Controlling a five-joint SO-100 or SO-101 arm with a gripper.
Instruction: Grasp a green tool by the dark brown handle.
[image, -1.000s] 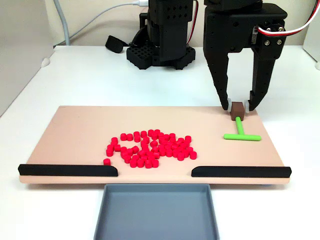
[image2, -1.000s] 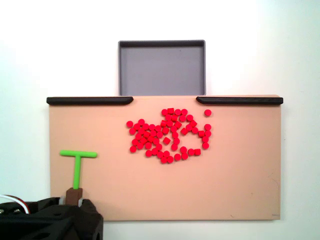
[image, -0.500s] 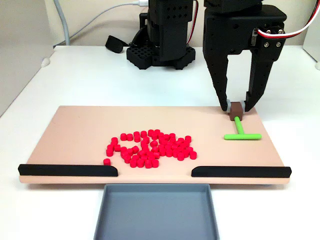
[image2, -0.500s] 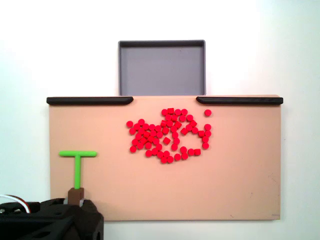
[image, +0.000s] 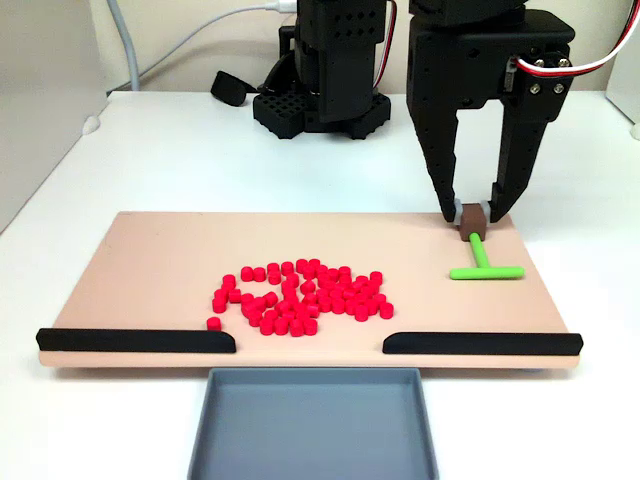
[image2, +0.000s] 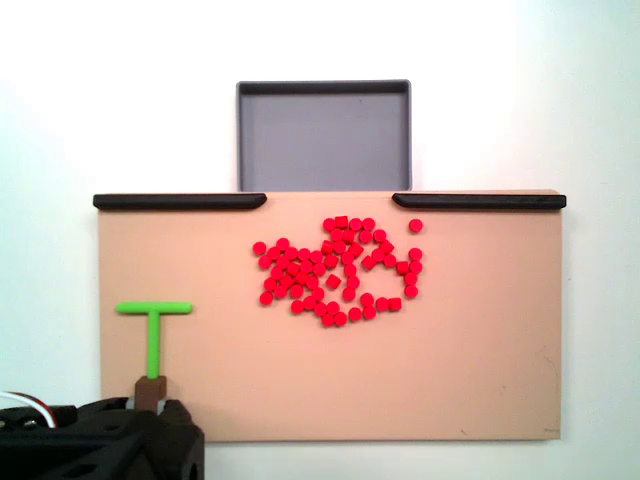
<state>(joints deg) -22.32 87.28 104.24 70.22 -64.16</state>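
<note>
The green tool (image: 480, 258) lies at the right end of the tan board (image: 150, 260), its crossbar toward the front. In a fixed view from above, the green tool (image2: 154, 335) is at the board's lower left. Its dark brown handle (image: 472, 217) sits between the two fingers of my black gripper (image: 472, 212), which reaches down from above with both fingers pressed against the block's sides. From above, the gripper (image2: 152, 402) covers part of the dark brown handle (image2: 152, 388). Whether the crossbar still touches the board is unclear.
A heap of small red cylinders (image: 300, 295) lies mid-board. Two black strips (image: 135, 341) (image: 482, 343) line the front edge, leaving a gap above a grey tray (image: 312, 425). The arm's base (image: 320, 100) and cables stand behind the board.
The fingers have closed from either side onto the brown handle. The green tool has hardly moved.
</note>
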